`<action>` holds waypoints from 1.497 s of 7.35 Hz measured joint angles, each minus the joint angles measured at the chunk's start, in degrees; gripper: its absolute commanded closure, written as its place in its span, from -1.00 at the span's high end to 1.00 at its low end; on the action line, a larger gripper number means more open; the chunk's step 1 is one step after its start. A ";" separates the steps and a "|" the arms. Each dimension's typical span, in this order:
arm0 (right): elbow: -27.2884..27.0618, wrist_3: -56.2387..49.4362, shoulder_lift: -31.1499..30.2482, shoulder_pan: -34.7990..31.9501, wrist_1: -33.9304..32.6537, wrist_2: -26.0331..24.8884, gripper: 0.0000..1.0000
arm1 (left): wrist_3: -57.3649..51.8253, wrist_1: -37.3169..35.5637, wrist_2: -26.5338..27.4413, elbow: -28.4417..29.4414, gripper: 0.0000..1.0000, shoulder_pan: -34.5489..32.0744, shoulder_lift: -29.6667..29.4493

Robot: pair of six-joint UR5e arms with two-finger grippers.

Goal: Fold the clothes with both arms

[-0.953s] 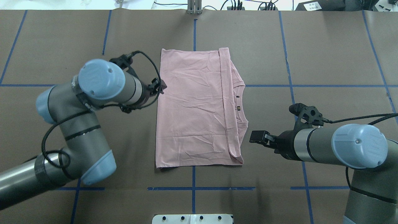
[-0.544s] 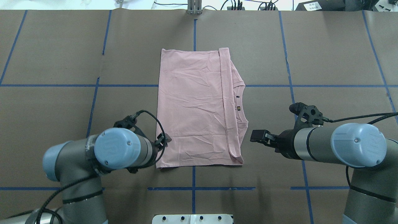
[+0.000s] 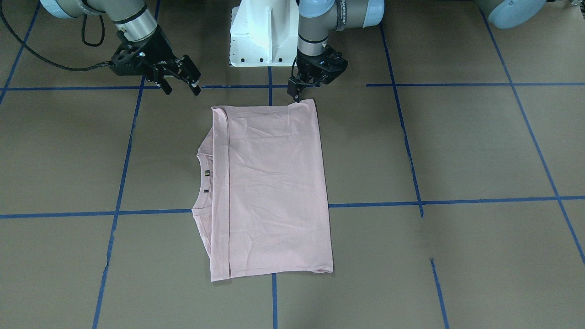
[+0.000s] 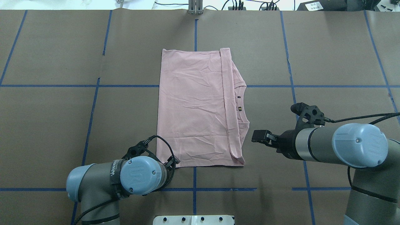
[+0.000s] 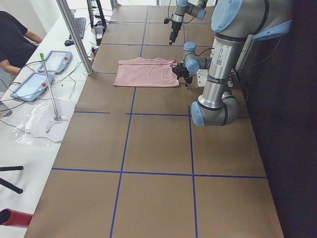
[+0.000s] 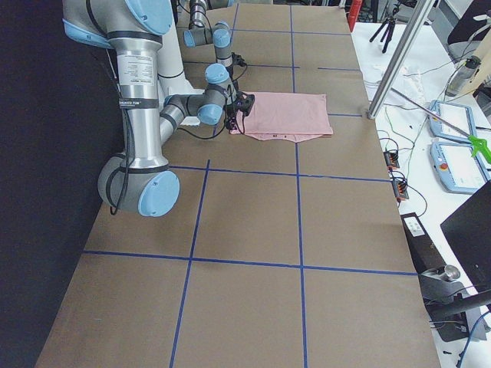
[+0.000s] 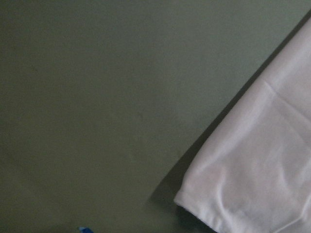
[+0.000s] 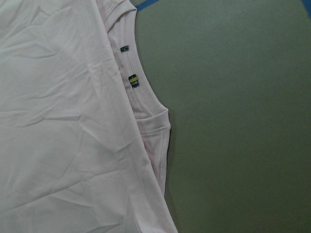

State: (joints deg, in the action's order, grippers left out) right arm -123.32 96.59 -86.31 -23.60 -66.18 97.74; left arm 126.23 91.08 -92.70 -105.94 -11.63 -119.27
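The pale pink T-shirt (image 4: 193,106) lies flat, folded into a rectangle, with its collar and neck labels (image 4: 239,108) on the right side; its print is hidden. My left gripper (image 4: 174,162) points down at the shirt's near-left corner, touching or just above it, and is wide open with nothing in it. In the front-facing view it (image 3: 296,93) sits at that corner of the shirt (image 3: 274,183). The left wrist view shows mostly bare paper and the shirt corner (image 7: 262,160). My right gripper (image 3: 182,89) is open and empty, a little right of the collar side. It hovers there in the overhead view too (image 4: 258,136).
Brown paper with blue tape lines (image 4: 125,86) covers the table. The white pedestal base (image 3: 263,36) stands at the near edge, close behind the left gripper. Cables and boxes (image 4: 237,6) lie along the far edge. An operator (image 5: 15,39) sits beyond the far side.
My left arm has swung back along the shirt's left edge, from its middle to the near-left corner. The right arm and the shirt have not moved.
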 measured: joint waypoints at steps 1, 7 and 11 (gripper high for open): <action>0.17 0.00 0.00 -0.07 0.00 0.00 1.00 | 0.04 0.03 0.37 0.42 0.88 -0.30 -0.72; 0.36 0.00 0.78 -0.29 0.00 0.00 1.00 | -0.52 -0.10 0.85 2.47 0.44 -1.89 -1.26; 0.42 0.00 0.79 -0.65 0.00 0.06 1.00 | -0.01 -0.20 0.81 2.43 -1.00 -1.99 -1.31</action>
State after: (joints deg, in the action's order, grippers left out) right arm -122.90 96.59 -85.52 -24.25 -66.18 97.79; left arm 126.22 90.89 -91.89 -103.51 -13.62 -120.59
